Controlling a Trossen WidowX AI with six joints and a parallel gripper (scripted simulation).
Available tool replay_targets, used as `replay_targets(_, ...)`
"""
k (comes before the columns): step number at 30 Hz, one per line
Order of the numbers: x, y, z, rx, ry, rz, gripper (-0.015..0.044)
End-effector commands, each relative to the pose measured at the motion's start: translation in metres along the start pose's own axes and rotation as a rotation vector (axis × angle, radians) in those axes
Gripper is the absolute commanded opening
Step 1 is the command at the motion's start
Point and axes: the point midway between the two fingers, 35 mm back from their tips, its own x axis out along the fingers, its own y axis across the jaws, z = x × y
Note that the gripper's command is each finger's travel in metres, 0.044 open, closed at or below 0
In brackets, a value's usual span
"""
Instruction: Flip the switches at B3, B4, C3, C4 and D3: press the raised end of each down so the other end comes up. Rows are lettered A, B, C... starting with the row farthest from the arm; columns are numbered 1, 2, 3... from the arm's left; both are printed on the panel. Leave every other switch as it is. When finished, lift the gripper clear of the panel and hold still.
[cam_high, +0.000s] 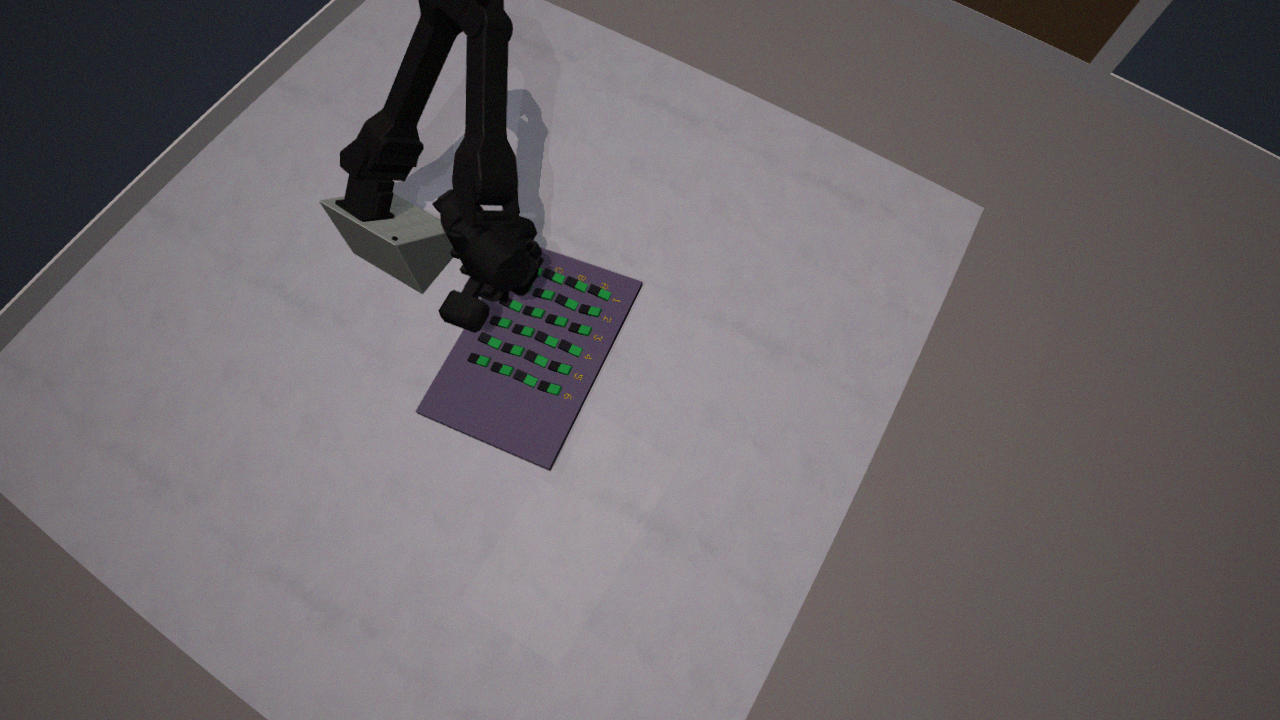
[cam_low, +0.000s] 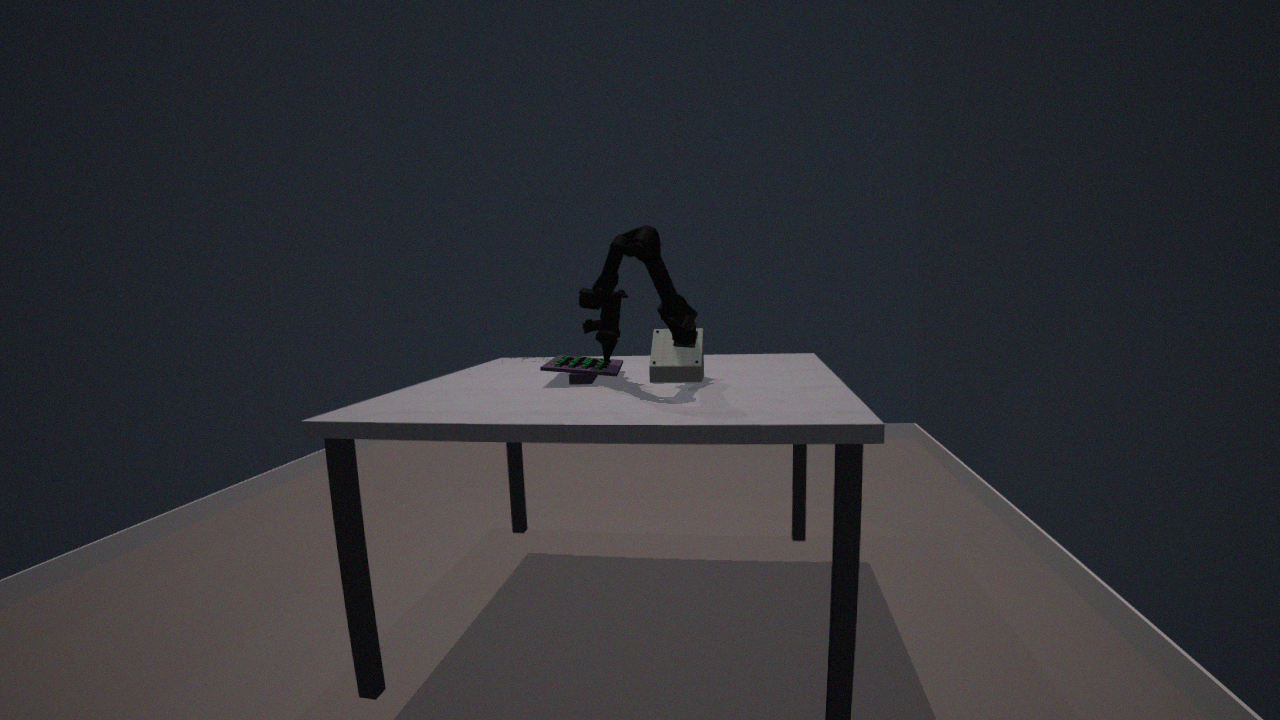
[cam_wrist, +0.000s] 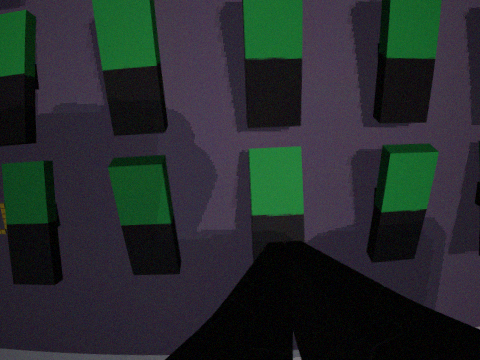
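Observation:
The purple panel (cam_high: 483, 407) (cam_low: 615, 368) (cam_wrist: 200, 85) bears green-and-black switches. My gripper (cam_low: 607, 360) (cam_wrist: 284, 259) is shut and empty. Its tip is low over the near, black end of D3 (cam_high: 513, 305) (cam_wrist: 276, 182) and hides part of it; contact cannot be told. D3's far end shows no end wall, unlike its row neighbours. C3 (cam_high: 533, 311) (cam_wrist: 273, 90) and C4 (cam_high: 523, 330) (cam_wrist: 407, 87) lie one row beyond. B3 (cam_high: 555, 319) and B4 (cam_high: 547, 339) show in the top view. Their tilts are too small to tell there. The arm hides the fingertips there.
D2 (cam_wrist: 145, 195) and D4 (cam_wrist: 405, 180) stand on either side of D3. The pale arm base block (cam_high: 386, 250) (cam_low: 675, 365) is beside the panel on the light table (cam_high: 760, 358) (cam_low: 483, 402). The arm hides some column 1 and 2 switches in the top view.

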Motion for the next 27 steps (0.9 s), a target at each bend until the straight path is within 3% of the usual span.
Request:
replay_targets(1, 0.0005, 0.0007, 0.0001, 0.004, -0.002, 0.006, 0.0000)
replay_targets(27, 0.0037, 0.0007, 0.0000, 0.004, -0.002, 0.006, 0.0000)
